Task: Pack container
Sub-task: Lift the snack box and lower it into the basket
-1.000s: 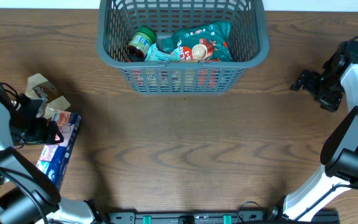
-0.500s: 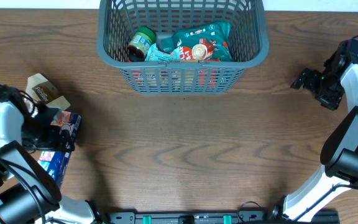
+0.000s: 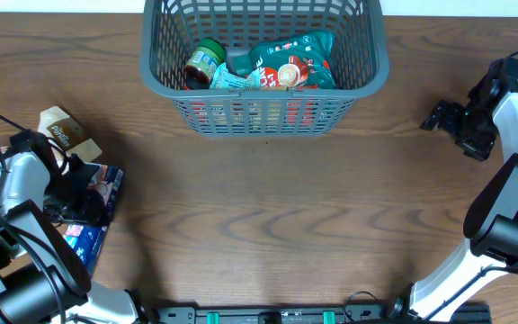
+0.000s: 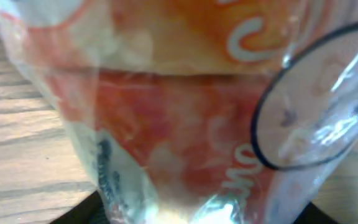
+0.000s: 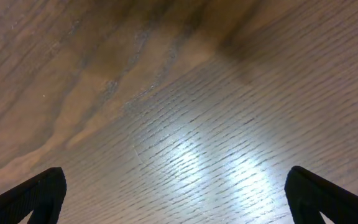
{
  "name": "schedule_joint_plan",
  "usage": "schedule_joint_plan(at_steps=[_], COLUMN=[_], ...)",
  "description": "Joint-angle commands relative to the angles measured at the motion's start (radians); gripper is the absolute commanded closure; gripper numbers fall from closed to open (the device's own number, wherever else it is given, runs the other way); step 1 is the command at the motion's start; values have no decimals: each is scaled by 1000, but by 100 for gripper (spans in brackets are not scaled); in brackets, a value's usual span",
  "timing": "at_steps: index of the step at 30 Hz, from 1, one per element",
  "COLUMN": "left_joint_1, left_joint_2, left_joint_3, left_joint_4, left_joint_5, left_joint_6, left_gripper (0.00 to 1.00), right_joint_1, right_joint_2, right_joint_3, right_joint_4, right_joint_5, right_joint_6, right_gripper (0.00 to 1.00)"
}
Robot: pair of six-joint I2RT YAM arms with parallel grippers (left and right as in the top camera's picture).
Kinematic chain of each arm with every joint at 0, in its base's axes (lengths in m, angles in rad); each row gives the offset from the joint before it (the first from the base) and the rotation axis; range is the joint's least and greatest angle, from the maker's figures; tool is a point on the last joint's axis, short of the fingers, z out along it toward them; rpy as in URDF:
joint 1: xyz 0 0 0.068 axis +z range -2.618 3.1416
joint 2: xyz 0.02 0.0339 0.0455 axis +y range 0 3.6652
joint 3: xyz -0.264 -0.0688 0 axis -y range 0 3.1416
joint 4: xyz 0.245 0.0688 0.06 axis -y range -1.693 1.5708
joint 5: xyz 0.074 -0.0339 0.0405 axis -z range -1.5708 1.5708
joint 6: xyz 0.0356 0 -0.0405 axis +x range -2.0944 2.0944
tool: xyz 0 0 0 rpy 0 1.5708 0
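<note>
The container (image 3: 380,72) is a dark grey slotted basket at the table's far middle, holding a green-lidded jar (image 3: 205,61) and teal packets (image 3: 286,63). My left gripper (image 3: 84,193) is at the table's left edge, low over a clear packet with orange and red print (image 3: 106,184). In the left wrist view that packet (image 4: 185,112) fills the frame, lying between my left gripper's (image 4: 204,214) spread jaws, whose tips barely show. My right gripper (image 3: 439,117) is open and empty at the far right; in the right wrist view it (image 5: 176,193) is over bare wood.
A tan packet (image 3: 61,130) lies just beyond my left gripper. A blue packet (image 3: 84,238) lies under and in front of it, near the table's left front. Wooden tabletop (image 3: 268,207) spans the space between the two arms.
My left gripper has moved to the right and slightly forward onto the orange-printed packet, and the packets under it have shifted a little right. The right arm has not moved.
</note>
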Motion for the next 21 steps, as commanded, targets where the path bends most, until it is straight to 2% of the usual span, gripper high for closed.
schedule_joint_plan(at_steps=[1,3,4,5,6,9,13,17,21], left_joint_1=[-3,-5,-8,-16,-21,-45,-81,-119,-146], left_joint_2=[-5,-18,-24,-39,-47,-82,-122,-150,-155], left_joint_3=[-17,-11,-6,8,18,80,166,272,449], left_joint_4=[5,6,6,6,6,-4,-58,-108,-178], left_joint_5=[19,20,23,28,34,38,76,76,76], left_joint_6=[-45,-45,-52,-84,-99,-224,-299,-441,-589], left_gripper=[62,76,79,89,93,95,94,94,94], right_joint_1=[4,4,4,4,4,4,4,4,4], right_joint_2=[-3,-3,-3,-3,-3,-3,-3,-3,-3], right_joint_3=[-3,-3,-3,-3,-3,-3,-3,-3,-3], right_joint_4=[-4,-5,-5,-5,-4,-4,-4,-5,-4], right_joint_5=[3,3,3,3,3,3,3,3,3], right_joint_6=[0,0,0,0,0,0,-5,-20,-19], right_gripper=[1,1,1,1,1,1,1,1,1])
